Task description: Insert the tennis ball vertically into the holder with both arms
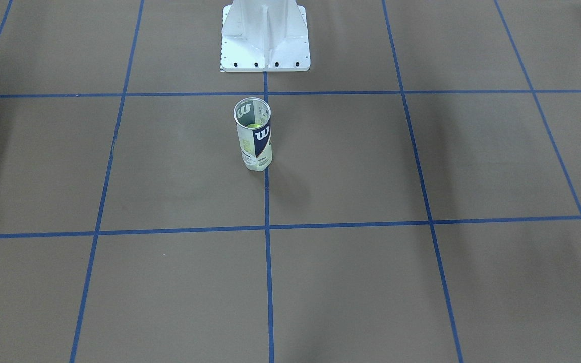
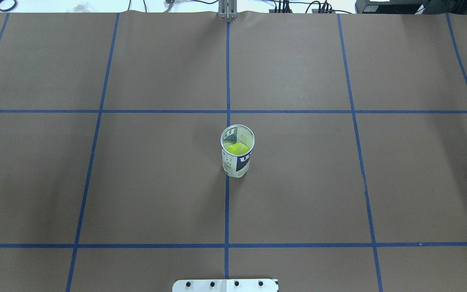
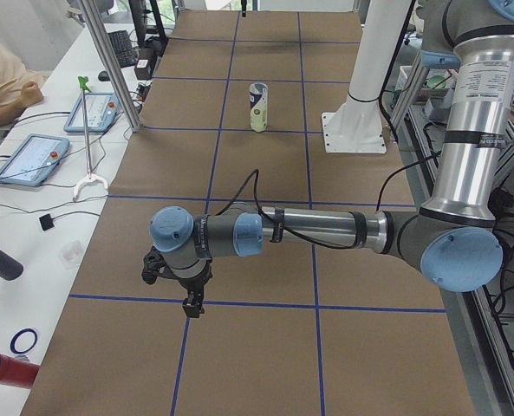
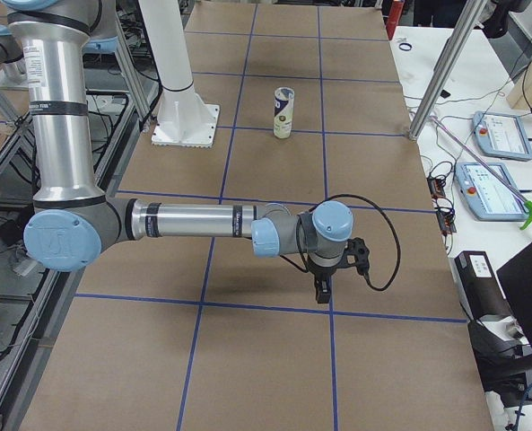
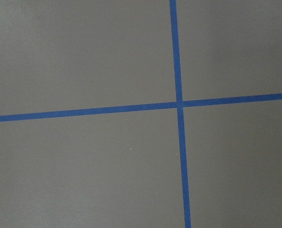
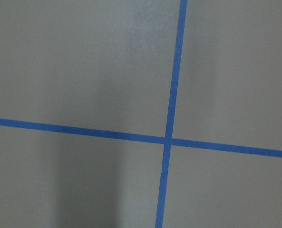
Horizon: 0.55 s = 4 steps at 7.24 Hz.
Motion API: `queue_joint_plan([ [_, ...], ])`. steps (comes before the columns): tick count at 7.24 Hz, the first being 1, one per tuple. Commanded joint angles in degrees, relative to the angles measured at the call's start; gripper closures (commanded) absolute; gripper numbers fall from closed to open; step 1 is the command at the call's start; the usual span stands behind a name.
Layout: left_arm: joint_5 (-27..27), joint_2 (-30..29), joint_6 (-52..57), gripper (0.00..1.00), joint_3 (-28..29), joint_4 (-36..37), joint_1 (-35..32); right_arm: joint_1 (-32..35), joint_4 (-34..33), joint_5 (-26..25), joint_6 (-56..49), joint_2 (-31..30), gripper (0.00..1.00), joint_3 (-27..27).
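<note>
The holder (image 1: 253, 135), a clear can with a white and navy "W" label and a silver rim, stands upright on the brown table near the centre tape line. It also shows in the overhead view (image 2: 237, 158) and both side views (image 3: 257, 107) (image 4: 283, 112). A yellow-green tennis ball (image 2: 237, 148) sits inside it. My left gripper (image 3: 190, 299) hangs over the table's left end, far from the holder; I cannot tell whether it is open. My right gripper (image 4: 324, 289) hangs over the right end; I cannot tell its state either. Both wrist views show only brown paper and blue tape.
The white pedestal base (image 1: 265, 40) stands just behind the holder on the robot's side. Blue tape lines (image 2: 227, 202) grid the table. A side bench with tablets (image 3: 31, 160) (image 4: 494, 189), a metal post (image 3: 109, 61) and an operator (image 3: 1, 78) lies beyond the far edge.
</note>
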Motion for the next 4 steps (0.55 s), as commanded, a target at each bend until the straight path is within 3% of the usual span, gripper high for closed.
queue_joint_plan([
  [1,0.38,0.19,0.28,0.00,-0.46,-0.19,0.01,0.04,-0.15,-0.20,-0.17,-1.73,0.01,0.18],
  [4,0.21,0.37,0.46,0.00,-0.55,-1.60,0.10,1.26,-0.06,-0.29,-0.17,-2.78,0.01,0.36],
])
